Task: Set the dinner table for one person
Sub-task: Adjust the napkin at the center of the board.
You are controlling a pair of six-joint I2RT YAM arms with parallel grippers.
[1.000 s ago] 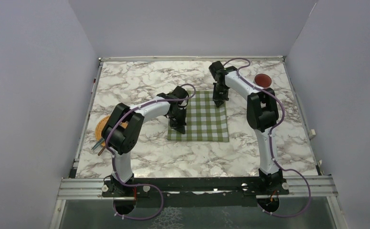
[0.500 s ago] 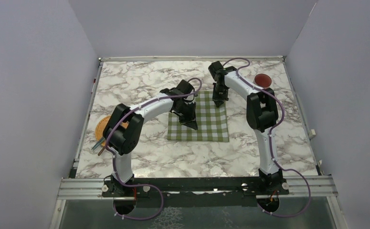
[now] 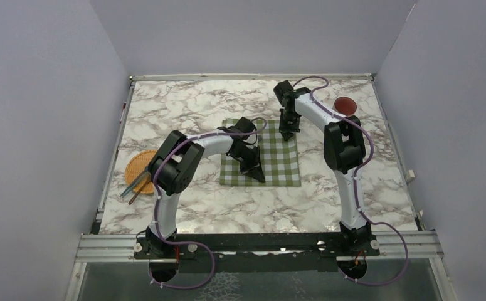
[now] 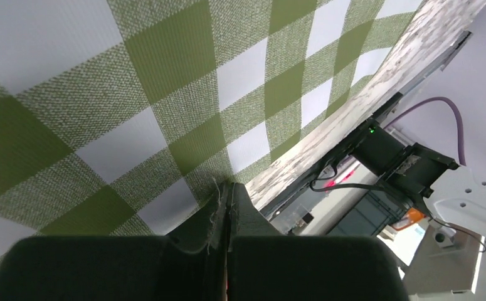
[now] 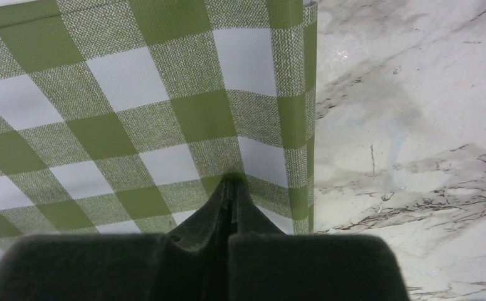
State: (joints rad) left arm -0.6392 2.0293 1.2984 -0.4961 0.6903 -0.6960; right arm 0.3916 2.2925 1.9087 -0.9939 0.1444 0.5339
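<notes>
On the marble bench point(image 3: 184, 106), the checked cloth point(image 3: 274, 160) is being smoothed by shut left jaws near its front, and pressed down by shut right jaws near its far right corner.

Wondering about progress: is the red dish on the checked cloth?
No, the red dish sits on the marble table, off the cloth.

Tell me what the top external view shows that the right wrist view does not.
Only the top external view shows both arms, the left claw on the checked cloth, an orange woven plate at the table's left edge, and a dark red round dish at the far right. Only the right wrist view shows the cloth's weave and hemmed edge close up, with the claw's tips closed together. Both show the cloth, the marble tabletop and the right claw near the cloth's right edge.
</notes>
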